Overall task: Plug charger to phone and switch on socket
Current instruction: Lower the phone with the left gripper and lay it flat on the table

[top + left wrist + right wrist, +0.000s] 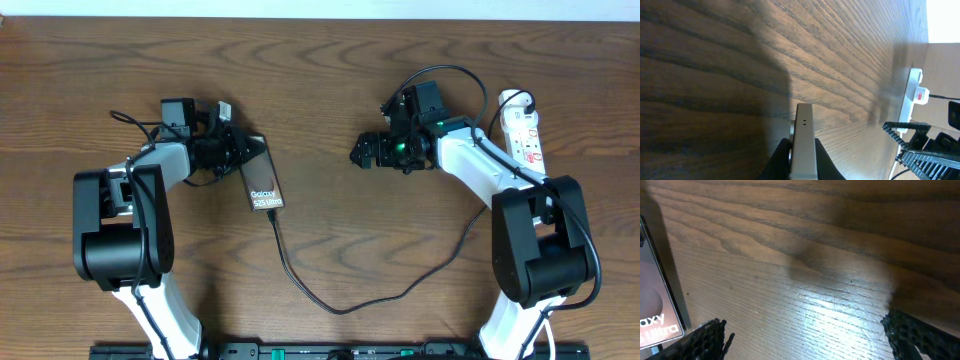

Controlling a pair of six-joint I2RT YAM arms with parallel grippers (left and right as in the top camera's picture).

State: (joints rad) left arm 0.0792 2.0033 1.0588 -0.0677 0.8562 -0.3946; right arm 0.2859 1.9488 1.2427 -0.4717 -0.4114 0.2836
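Observation:
The phone (263,182) is held tilted off the table, a dark slab with white "Galaxy S25 Ultra" text. My left gripper (240,152) is shut on its far end. In the left wrist view its pale edge (804,135) stands clamped between my black fingers (827,162). The charger (330,305), a thin black cable, meets the phone's near short edge and loops along the table toward the right. The socket (525,128), a white strip with red marks, lies at the far right. My right gripper (365,150) hangs open over bare wood, right of the phone (655,305).
The right arm's base (540,250) stands in front of the socket, and its thick black cable arcs above the wrist. The left arm's base (115,235) sits left of the phone. The socket (914,90) also shows in the left wrist view.

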